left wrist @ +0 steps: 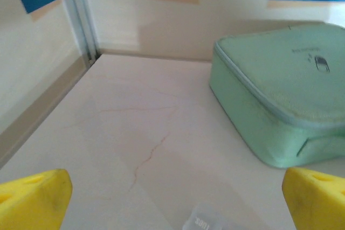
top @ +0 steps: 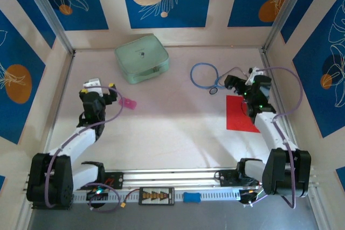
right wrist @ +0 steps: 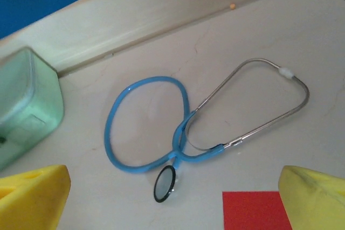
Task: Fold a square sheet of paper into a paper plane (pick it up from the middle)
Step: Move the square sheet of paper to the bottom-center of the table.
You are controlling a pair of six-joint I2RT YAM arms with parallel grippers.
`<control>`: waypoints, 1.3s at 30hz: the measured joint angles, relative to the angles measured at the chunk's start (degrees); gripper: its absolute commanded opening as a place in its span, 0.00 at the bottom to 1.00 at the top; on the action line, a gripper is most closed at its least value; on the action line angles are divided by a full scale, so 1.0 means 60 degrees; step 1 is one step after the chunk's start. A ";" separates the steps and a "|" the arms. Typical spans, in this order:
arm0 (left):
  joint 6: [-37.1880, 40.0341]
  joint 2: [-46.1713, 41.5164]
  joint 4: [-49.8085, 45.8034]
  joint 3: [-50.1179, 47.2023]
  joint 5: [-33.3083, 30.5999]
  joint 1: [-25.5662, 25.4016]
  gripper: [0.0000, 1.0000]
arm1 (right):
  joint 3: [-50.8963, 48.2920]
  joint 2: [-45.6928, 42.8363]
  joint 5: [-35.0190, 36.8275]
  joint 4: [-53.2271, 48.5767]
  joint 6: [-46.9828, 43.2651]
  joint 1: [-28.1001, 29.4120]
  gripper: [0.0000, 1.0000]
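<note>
The pale table (top: 178, 133) is the biggest thing before me, walled in by cream panels with blue floral prints. My two arms reach out over it from the near edge, one to each side.

My left gripper (top: 99, 86) hangs over the left part of the table with its yellow-tipped fingers (left wrist: 32, 197) spread wide and nothing between them. My right gripper (top: 241, 78) sits over the right part, jaws just as wide apart, also holding nothing.

Next in size is the pale green case (top: 142, 58), a zipped, rounded box lying flat near the back wall, left of centre. From my left wrist it rises ahead and to the right, well apart from my fingertips.

The square sheet of paper (top: 237, 116) lies flat and unfolded on the right side of the table, bright red, with my right forearm crossing above its right edge. From my right wrist, one of its corners shows at the bottom of the view, between my fingers and nearer the right one — I am not touching it.

The blue stethoscope (right wrist: 145, 127) lies just beyond the sheet, its tubing looped, its metal earpiece arms curving off to the right and its dark chest piece nearest the paper's corner.

Smallest is a pink object (top: 128, 103) on the table just right of my left gripper — what it is I cannot tell.
</note>
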 measured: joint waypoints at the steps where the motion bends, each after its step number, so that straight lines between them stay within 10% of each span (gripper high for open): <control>1: -0.0299 -0.0062 -0.0732 0.0415 -0.0047 0.0000 1.00 | 0.0342 0.0058 -0.0237 -0.0506 0.0335 -0.0208 0.99; 10: -0.2718 -0.0492 -0.5209 0.1912 0.1297 0.0015 1.00 | 0.0871 0.1774 -0.2506 -0.3461 0.2113 -0.1945 0.99; 24: -0.4535 -0.1177 -0.5916 0.1435 0.5322 0.0015 1.00 | 0.1552 0.3450 -0.3224 -0.4983 0.1767 -0.1745 0.96; 39: -0.4969 -0.2758 -0.7060 0.1056 0.6018 0.0015 1.00 | 0.1829 0.4481 -0.2583 -0.6087 0.2251 -0.0437 0.86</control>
